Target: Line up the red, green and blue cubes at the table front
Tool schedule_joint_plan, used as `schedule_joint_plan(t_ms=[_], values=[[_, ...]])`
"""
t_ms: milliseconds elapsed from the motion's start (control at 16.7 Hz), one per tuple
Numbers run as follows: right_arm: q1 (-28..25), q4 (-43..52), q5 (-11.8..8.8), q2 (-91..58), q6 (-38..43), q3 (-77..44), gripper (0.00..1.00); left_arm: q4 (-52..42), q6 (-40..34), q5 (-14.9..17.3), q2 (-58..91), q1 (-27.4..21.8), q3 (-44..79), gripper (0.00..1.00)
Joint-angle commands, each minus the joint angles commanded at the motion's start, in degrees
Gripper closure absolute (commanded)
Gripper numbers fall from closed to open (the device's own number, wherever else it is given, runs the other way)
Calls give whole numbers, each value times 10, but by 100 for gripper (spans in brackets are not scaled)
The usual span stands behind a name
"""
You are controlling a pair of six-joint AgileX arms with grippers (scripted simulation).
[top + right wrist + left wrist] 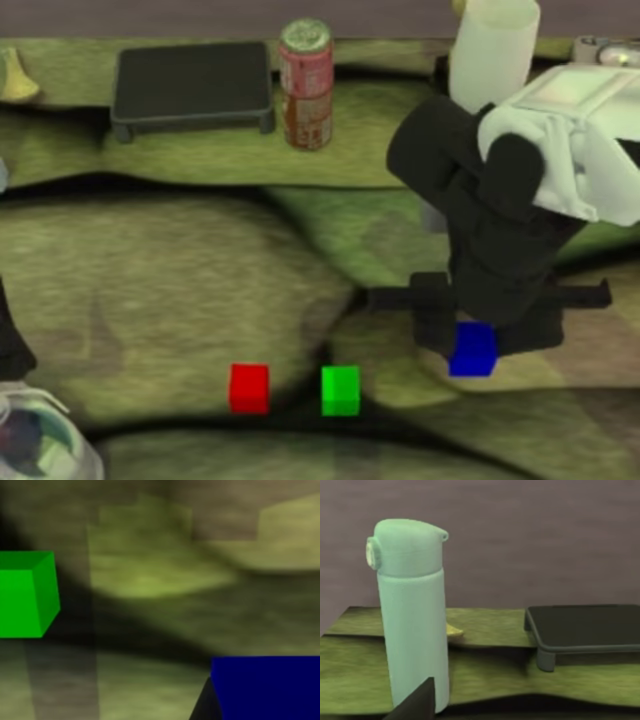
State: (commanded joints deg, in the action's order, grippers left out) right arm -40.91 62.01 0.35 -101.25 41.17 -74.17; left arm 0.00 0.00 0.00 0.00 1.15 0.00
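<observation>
Cubes (340,389) matt, smooth; table (180,290) mottled, rock-like.

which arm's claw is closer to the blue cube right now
Right. The right claw is directly over the blue cube, at the table's front right. The left arm sits parked at the table's far left edge, well away from it.
</observation>
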Motion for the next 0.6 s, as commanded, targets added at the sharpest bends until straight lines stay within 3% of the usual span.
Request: schedule_joint_plan(t_ms=[600], values=[[-6,-154,1,-52,4,101,100,0,0,0,0,0,0,0]])
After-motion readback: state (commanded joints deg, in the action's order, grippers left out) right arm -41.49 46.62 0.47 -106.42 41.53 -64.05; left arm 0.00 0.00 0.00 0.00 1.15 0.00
